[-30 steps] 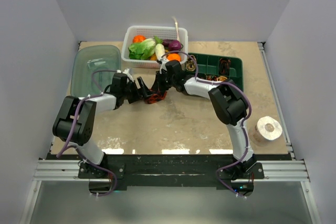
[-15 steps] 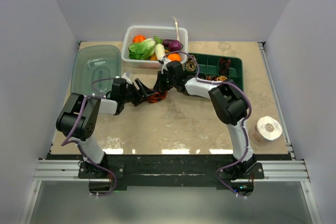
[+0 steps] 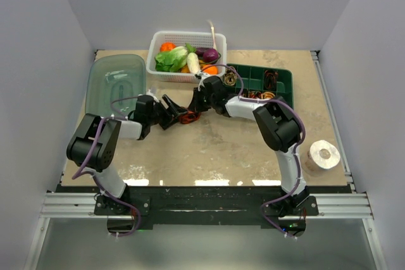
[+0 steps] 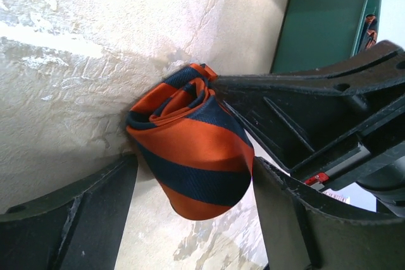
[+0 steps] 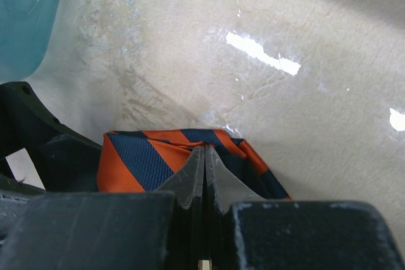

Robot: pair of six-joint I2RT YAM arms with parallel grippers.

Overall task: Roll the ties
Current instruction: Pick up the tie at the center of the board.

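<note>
One striped tie [image 4: 190, 150] on beige table [image 3: 209, 150], white walls [image 3: 209, 4]; left jaws apart around it, right jaws together.

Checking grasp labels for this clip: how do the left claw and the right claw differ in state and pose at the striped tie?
The left claw is open, fingers flanking the rolled striped tie; the right claw is shut, tips together at the roll's edge. The left claw sits left of the tie, the right claw right of it. Both meet at one tie; whether the right claw pinches fabric is unclear.
</note>
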